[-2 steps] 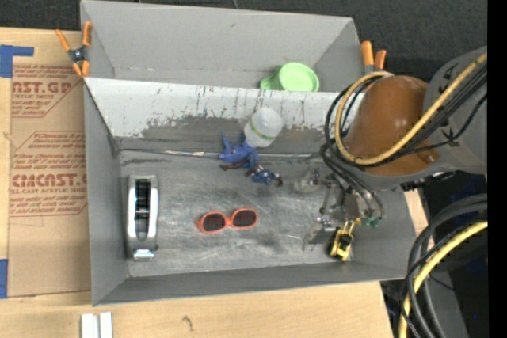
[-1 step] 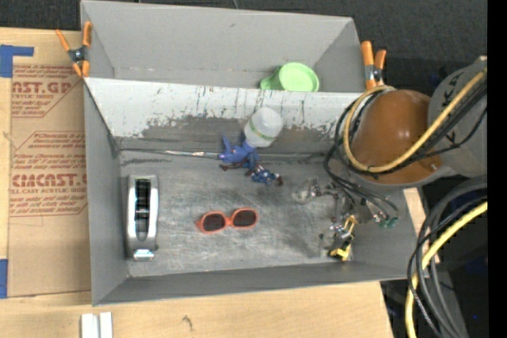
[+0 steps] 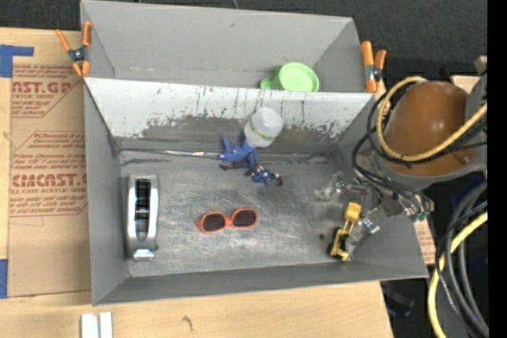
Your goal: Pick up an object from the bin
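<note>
Hanging over the yellow toy vehicle (image 3: 341,240) at the bin's (image 3: 107,170) right front corner, hand (image 3: 363,219); opening impossible to tell

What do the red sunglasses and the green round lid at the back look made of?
Red sunglasses: likely plastic, judging by the even orange-red frame around dark lenses. Green round lid: probably plastic too, a smooth, uniform light green; gloss is hard to judge.

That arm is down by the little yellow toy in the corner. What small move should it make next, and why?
Probably ease down onto the yellow toy, I'd judge: the gripper sits right at it in the bin's lower right corner, while the red sunglasses and blue toy lie well away across the floor.
</note>
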